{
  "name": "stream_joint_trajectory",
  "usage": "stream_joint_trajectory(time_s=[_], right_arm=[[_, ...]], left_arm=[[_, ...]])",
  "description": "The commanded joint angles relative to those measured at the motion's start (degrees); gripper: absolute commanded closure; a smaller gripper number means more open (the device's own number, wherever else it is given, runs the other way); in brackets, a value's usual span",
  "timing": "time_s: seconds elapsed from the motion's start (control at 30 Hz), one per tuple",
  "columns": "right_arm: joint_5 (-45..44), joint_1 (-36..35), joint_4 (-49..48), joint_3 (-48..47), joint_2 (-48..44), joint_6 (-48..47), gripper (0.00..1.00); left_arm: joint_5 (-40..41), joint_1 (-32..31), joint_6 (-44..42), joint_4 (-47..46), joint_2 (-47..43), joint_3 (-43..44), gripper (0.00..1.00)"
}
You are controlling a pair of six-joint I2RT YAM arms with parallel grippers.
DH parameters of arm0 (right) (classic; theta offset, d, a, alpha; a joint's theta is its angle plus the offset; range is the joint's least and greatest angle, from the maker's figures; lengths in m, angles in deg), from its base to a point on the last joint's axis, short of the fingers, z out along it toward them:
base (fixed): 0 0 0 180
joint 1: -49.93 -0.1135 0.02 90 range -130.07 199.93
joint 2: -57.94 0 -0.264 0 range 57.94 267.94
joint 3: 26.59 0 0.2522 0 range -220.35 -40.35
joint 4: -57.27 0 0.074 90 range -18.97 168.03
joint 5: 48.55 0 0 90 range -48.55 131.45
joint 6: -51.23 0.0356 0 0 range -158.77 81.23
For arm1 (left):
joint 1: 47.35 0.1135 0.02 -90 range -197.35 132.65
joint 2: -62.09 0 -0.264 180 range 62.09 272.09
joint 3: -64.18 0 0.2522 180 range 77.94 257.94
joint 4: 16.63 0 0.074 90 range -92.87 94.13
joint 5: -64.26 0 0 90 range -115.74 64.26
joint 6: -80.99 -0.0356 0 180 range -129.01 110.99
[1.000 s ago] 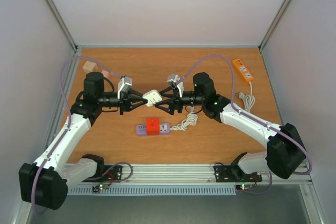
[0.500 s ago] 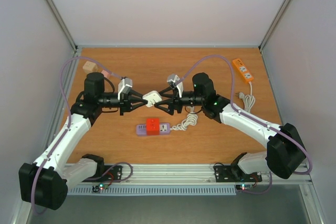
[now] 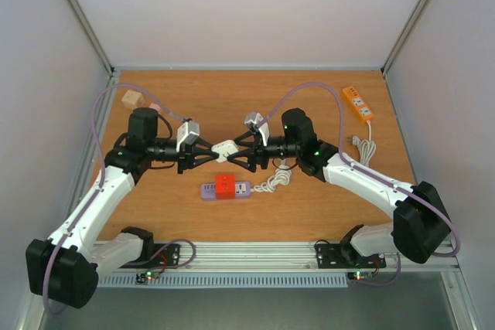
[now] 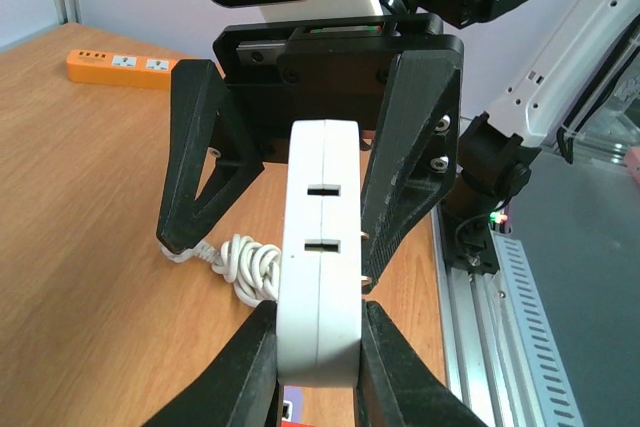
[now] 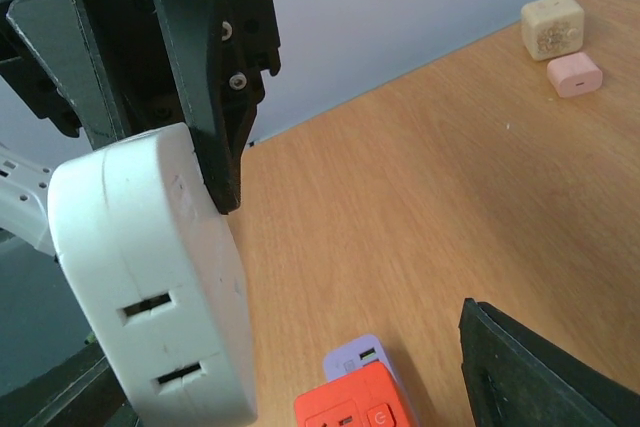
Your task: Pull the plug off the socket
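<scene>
Plug (image 3: 224, 147), white and slotted, hangs in the air with one end pinched tight in my left claw (image 4: 320, 357). My right claw (image 3: 234, 154) stands wide, straddling the other end without clamping it. Over the last second the two claws crept closer together; I judge a two-handed pull is being set up. Below them a red block (image 3: 224, 184) sits plugged into a purple power strip (image 3: 241, 190). An orange power strip (image 3: 357, 103), well beyond the right claw, shows nothing plugged in.
</scene>
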Motion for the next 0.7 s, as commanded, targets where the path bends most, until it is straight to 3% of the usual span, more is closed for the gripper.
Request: stream_joint_trajectory(time_s=[0.0,0.67], right_arm=[[-6.38,0.85,-4.9,-1.84,-0.13,0.84,0.23],[-7.75,1.23,-3.94,-4.38,0.09,1.43,0.24]], left_arm=[[-5.9,-3.21,-5.38,8.9,0.54,1.03,0.99],[-0.41,-6.81,-11.77,13.94,1.14,1.71,0.99]])
